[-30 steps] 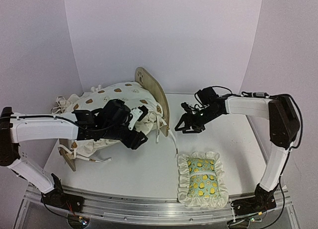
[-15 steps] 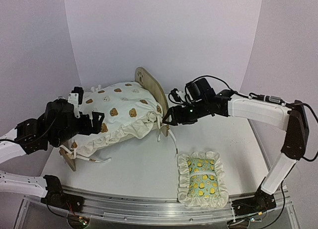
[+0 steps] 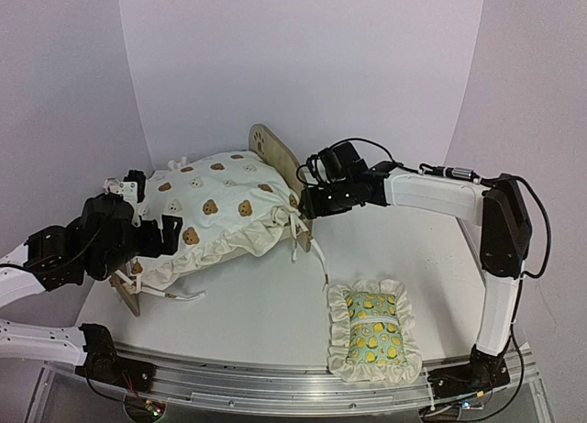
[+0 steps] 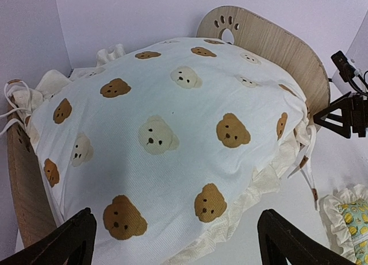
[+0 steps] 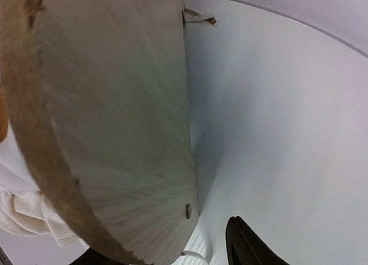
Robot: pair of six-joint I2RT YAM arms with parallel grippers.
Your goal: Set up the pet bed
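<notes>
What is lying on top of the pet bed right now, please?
A cream bear-print cushion with a ruffled edge and ties lies on the pet bed. Only the bed's paw-cutout headboard and a wooden end board show; the base beneath is covered.

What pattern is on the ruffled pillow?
The pillow shows yellow lemons on green; clearest in top view.

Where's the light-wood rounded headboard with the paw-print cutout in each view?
Top external: light-wood rounded headboard, centre, right of the cream bear-print cushion.
Left wrist: headboard, upper right, behind the cushion.
Right wrist: headboard fills the left half, outer face close up.
Shared landmark: the cushion, lower left in the right wrist view.
</notes>
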